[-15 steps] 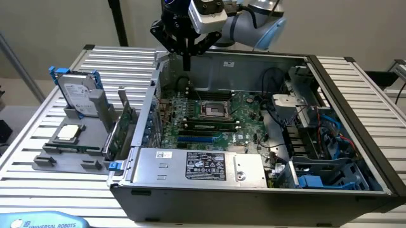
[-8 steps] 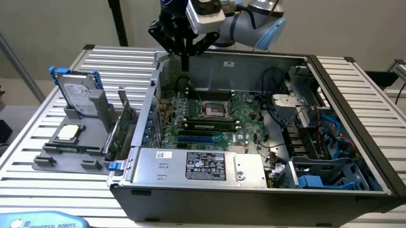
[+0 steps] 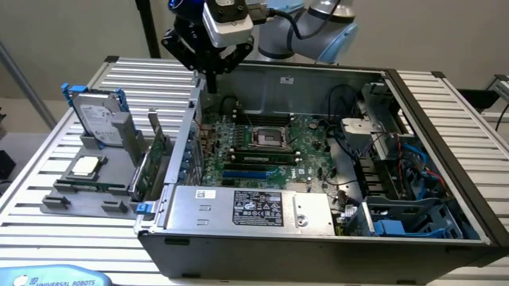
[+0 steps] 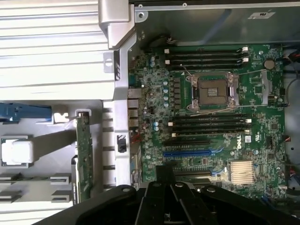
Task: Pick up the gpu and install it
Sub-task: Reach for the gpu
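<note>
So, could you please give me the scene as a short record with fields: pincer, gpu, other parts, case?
pincer: shut, empty, over the case's far corner at the exterior view's left
gpu: standing on its edge in the gray holder, outside the case, not picked up
hard drive: upright in a blue frame on the same holder
case: open, motherboard exposed
blue slot: empty

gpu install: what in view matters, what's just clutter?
Job: thin green expansion card, upright in grey holder; green motherboard in open grey case; black claw, shut, empty.
Lying about: silver hard drive in blue frame; square silver processor chip; silver power supply box.
</note>
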